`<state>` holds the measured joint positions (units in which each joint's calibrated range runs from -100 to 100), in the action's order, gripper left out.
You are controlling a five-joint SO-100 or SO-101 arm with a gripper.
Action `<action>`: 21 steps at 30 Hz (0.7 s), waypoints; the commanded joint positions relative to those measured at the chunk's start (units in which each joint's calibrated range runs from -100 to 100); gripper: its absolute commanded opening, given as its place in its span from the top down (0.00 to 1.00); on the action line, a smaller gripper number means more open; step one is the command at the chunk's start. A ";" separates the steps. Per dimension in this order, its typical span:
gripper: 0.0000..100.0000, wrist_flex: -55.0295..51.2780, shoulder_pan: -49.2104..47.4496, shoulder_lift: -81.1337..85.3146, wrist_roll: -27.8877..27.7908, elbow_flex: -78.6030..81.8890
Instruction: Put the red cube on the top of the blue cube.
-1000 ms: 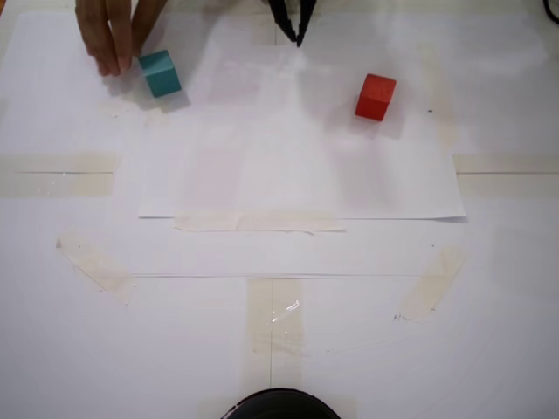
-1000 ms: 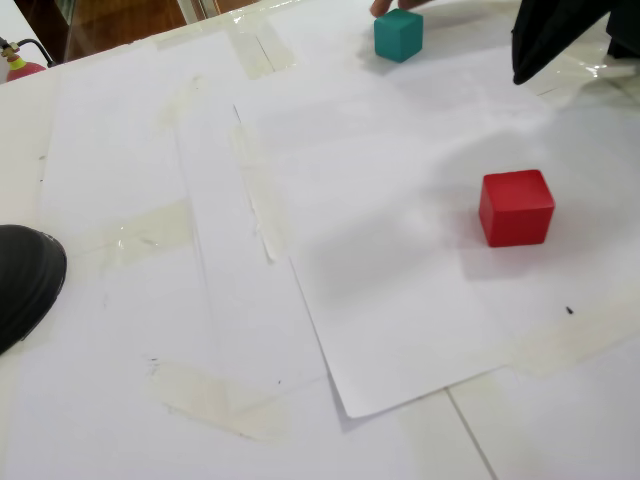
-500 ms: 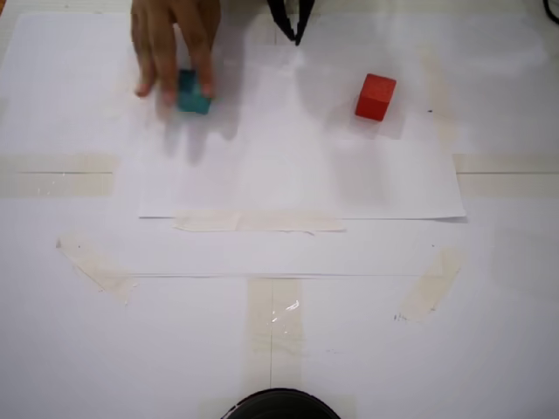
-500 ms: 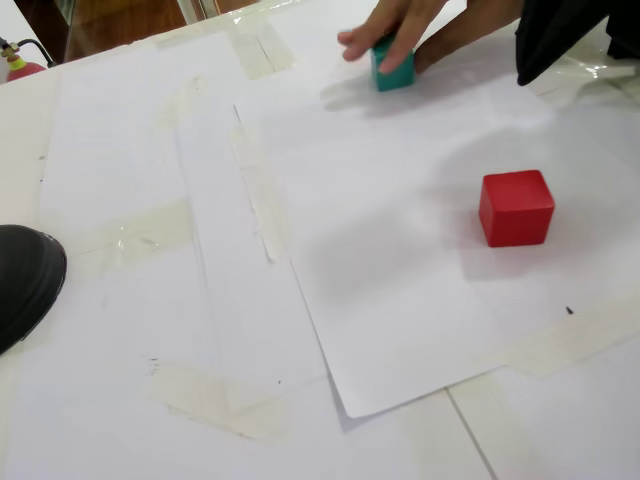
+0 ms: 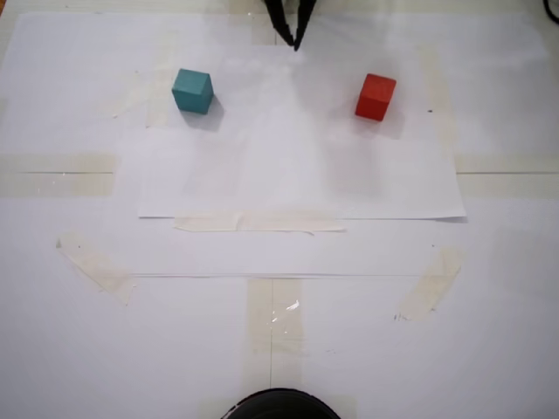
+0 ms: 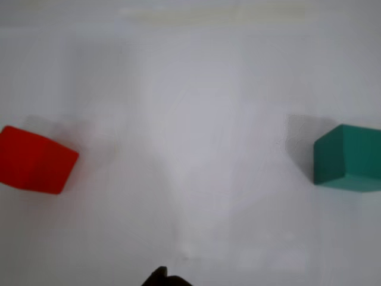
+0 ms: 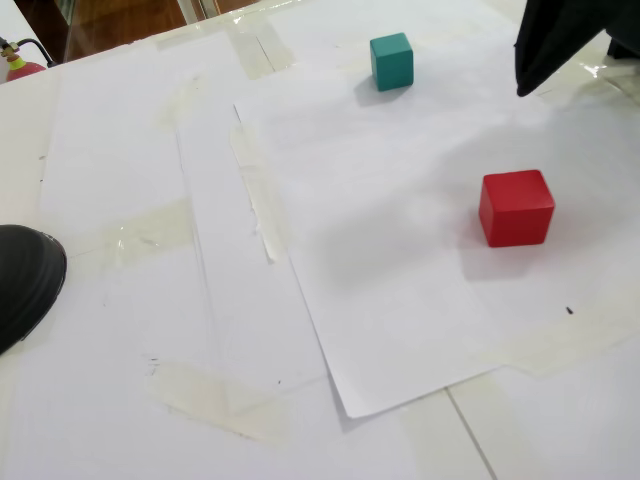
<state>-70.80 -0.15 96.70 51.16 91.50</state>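
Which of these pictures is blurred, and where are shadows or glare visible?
Wrist view: soft focus, the red cube and teal cube have fuzzy edges and faint shadows. A fixed view: sharp, even light, with a small glare spot on the tape. The other fixed view: sharp, a soft shadow lies left of the red cube, and tape glints.

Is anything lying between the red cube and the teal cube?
No. In the wrist view the stretch between the red cube and the blue cube is bare white paper.

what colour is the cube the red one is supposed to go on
Teal, a blue-green: the blue cube shows it best in a fixed view, well apart from the red cube.
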 commanded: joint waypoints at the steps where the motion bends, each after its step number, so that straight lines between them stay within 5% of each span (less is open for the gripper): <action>1: 1.00 -7.43 1.51 0.72 0.88 -7.76; 8: 1.00 -14.77 1.43 -1.25 2.64 -22.55; 21: 1.00 -20.23 -6.14 -30.87 4.93 -56.78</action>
<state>-90.24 -3.14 77.96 54.97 48.40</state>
